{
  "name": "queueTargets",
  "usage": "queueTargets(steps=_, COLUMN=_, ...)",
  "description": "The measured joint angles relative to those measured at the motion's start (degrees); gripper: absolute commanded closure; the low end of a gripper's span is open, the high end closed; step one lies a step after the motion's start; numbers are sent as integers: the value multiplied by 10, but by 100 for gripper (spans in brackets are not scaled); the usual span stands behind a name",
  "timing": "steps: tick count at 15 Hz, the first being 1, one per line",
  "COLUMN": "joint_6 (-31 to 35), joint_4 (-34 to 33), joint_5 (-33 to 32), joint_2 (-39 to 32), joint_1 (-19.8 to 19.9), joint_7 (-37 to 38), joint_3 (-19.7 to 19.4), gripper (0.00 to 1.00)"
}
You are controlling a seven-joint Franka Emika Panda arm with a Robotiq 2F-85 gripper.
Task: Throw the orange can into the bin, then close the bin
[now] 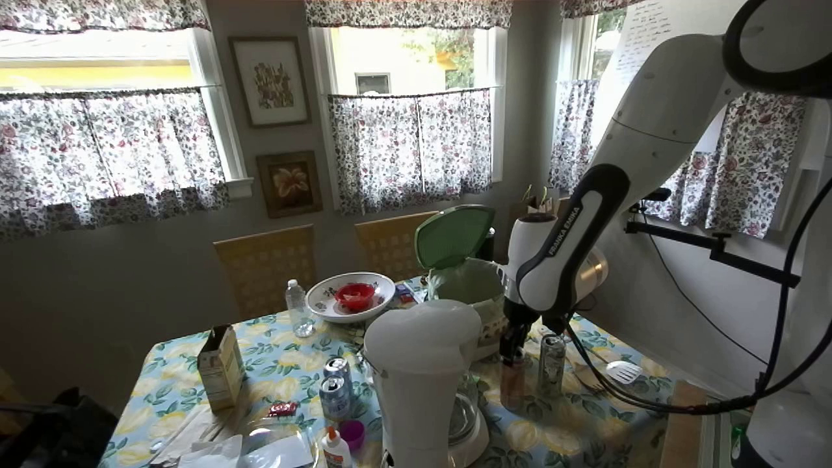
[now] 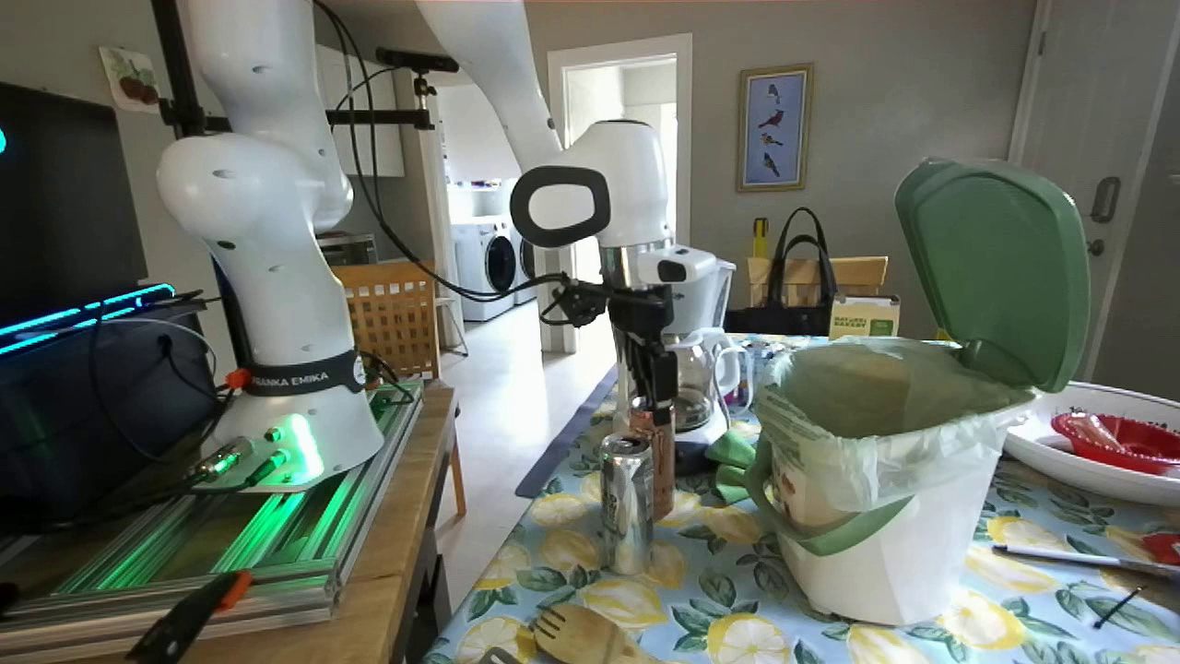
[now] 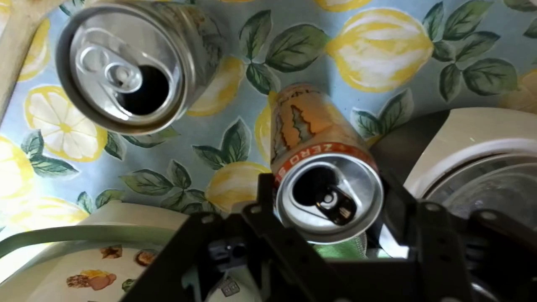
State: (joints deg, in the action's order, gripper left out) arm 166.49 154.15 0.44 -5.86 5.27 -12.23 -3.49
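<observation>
Mid-frame in an exterior view, black jaws tightly clasp an orange cylindrical metal can (image 2: 664, 467), left of an open, tapered white bin (image 2: 903, 574).

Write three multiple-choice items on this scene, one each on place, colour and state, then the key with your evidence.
1. Where is the red bowl relative to the white dish?
A. Beneath
B. Inside
C. Beside

2. What colour is the lid of the bin?
A. Green
B. Red
C. Black

3. In what state is the claw at the orange can?
A. Far above it
B. Open beside it
C. Closed on it

1 B: an exterior view shows the dish's rim all around the bowl.
2 A: both exterior views show the lid green.
3 C: in the wrist view, its jaws lie against both sides of the can's rim.
</observation>
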Motion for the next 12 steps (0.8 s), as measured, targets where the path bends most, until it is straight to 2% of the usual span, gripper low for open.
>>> queueTargets(steps=5, joint_6=-1, joint_4=-3, joint_5=3, joint_2=19, joint_1=0, joint_7=1, joint_3=-1, gripper=63)
queueTargets(steps=12, joint_6=-14, joint_4=-4, joint_5=-5, joint_2=96, joint_1=0, joint_7=9, joint_3=-13, gripper=63)
